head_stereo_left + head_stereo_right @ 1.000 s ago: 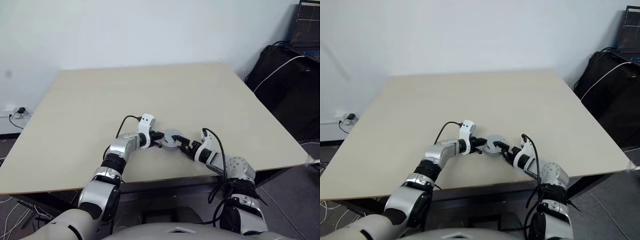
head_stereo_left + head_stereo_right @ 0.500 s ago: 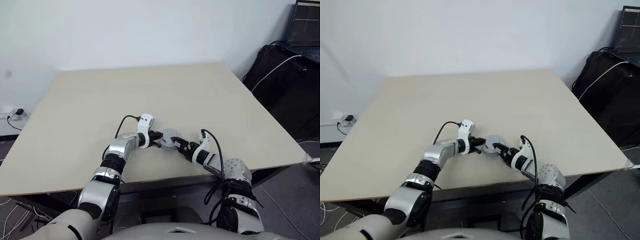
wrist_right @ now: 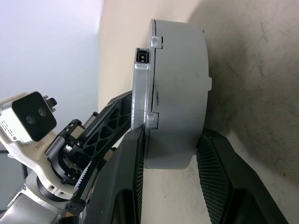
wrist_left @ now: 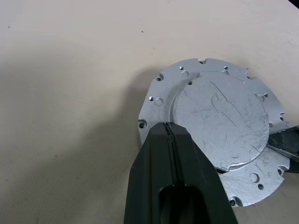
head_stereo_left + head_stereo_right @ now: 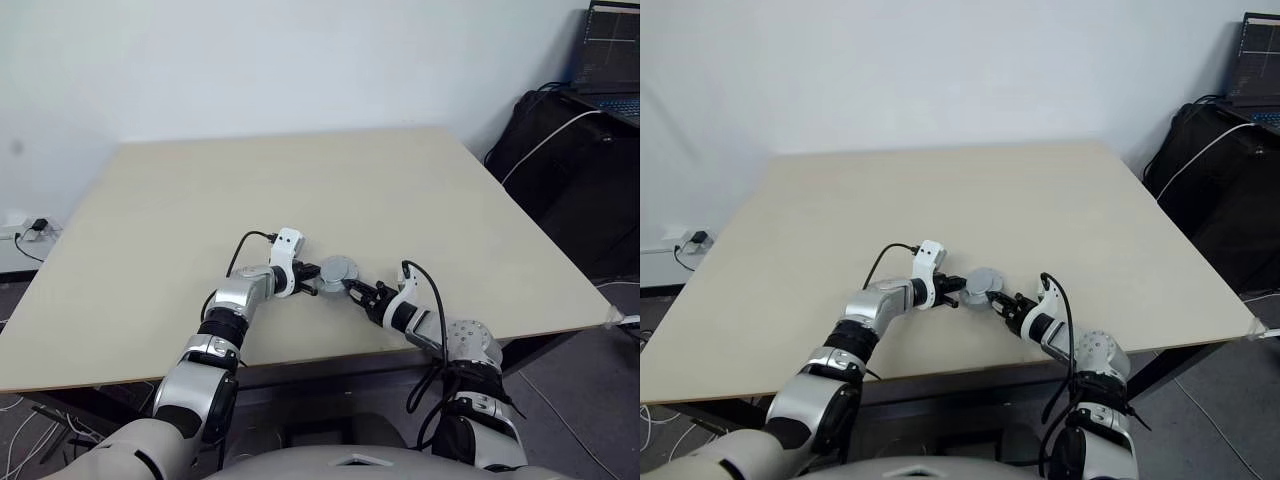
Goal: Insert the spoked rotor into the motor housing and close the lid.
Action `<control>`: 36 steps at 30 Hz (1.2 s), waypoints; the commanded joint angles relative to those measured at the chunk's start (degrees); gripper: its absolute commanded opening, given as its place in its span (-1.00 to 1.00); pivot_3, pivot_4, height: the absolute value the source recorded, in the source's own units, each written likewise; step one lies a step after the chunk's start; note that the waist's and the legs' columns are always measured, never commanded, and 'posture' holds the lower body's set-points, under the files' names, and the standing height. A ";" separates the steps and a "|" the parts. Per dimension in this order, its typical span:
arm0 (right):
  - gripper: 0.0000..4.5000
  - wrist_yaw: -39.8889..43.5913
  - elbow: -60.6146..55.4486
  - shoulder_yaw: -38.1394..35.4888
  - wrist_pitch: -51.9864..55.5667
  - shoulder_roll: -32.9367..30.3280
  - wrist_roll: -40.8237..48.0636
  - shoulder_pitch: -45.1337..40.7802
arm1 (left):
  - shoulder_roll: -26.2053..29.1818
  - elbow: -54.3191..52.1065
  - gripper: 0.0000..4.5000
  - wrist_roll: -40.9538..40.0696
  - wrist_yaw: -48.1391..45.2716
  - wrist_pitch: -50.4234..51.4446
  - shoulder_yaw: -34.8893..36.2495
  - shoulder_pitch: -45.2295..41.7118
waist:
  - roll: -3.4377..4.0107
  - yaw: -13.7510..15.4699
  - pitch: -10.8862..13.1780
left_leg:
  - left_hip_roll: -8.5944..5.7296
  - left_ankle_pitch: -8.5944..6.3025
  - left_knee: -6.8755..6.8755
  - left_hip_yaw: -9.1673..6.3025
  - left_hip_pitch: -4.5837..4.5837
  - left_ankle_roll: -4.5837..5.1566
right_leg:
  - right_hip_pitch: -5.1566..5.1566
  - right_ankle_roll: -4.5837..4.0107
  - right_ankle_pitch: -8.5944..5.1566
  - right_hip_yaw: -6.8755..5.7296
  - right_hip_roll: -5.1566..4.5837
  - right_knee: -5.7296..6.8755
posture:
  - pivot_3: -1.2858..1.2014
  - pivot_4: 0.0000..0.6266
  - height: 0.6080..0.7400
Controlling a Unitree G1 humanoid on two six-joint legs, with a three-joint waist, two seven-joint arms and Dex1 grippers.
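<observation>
A round silver-grey metal unit (image 5: 338, 268) sits near the table's front edge, between my two grippers. Its smooth top with a holed flange reads as the lid (image 4: 215, 121), and a grey drum wall (image 3: 173, 93) runs below it. The unit looks tipped, with a wide shadow beside it. My right gripper (image 5: 352, 288) is shut on it, one finger (image 3: 133, 154) on the flange and the other (image 3: 212, 158) under its base. My left gripper (image 4: 167, 128) is shut, its tip resting at the flange's near rim. The spoked rotor is hidden, and I cannot tell whether the drum is the motor housing.
The beige table (image 5: 300, 180) stretches away behind the unit. A black bag (image 5: 570, 170) and a laptop (image 5: 610, 50) stand past the table's right edge. A wall socket with cables (image 5: 25, 228) sits low at the left.
My right gripper's fingers have come together onto the silver-grey unit, which now sits tipped and slightly further left. The left gripper has stayed shut in place.
</observation>
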 commanded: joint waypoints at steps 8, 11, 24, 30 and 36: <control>-0.43 -0.19 -2.89 1.69 -0.72 2.54 3.00 0.77 | -6.01 -10.17 -1.00 -5.02 6.45 -6.35 5.34 5.20 | 0.00 0.00 0.01 | 0.00 -0.01 -0.04 0.00 -0.09 0.00 | -0.10 -0.01 0.00 0.05 -0.04 -0.02 | 0.03 -1.00 1.00; -0.43 0.27 -4.18 1.07 -0.78 3.13 4.48 1.75 | -8.14 -17.45 -1.00 -7.70 10.21 -9.69 8.76 9.38 | -0.05 0.10 0.05 | 0.01 -0.01 -0.03 0.00 -0.44 -0.01 | -0.47 -0.04 0.02 0.14 -0.11 0.00 | 0.03 -1.00 1.00; -0.43 4.32 -8.89 0.11 -1.71 5.33 12.94 4.47 | -8.13 -39.50 -1.00 -29.37 9.91 -4.20 16.87 31.52 | 0.06 0.37 0.09 | 0.05 -0.10 0.02 0.17 -0.87 0.11 | -0.97 -0.47 0.23 0.17 -0.09 -0.07 | 0.03 -1.00 1.00; -0.43 5.65 -11.93 2.13 -0.16 5.09 16.25 4.61 | -7.47 -44.01 -0.83 -39.25 8.06 5.73 15.33 40.03 | 0.11 0.42 0.16 | -0.02 -0.14 0.09 0.16 -0.87 0.19 | -0.90 -0.35 0.15 0.02 -0.11 -0.09 | 0.03 -1.00 1.00; -0.43 4.45 -15.23 3.48 1.56 4.97 18.24 4.76 | -9.03 -46.03 0.00 -52.60 8.07 13.87 15.51 43.72 | 0.25 0.25 0.24 | 0.10 -0.10 0.09 0.17 -0.85 0.13 | -0.91 -0.18 0.03 -0.03 -0.01 -0.06 | 0.03 -1.00 1.00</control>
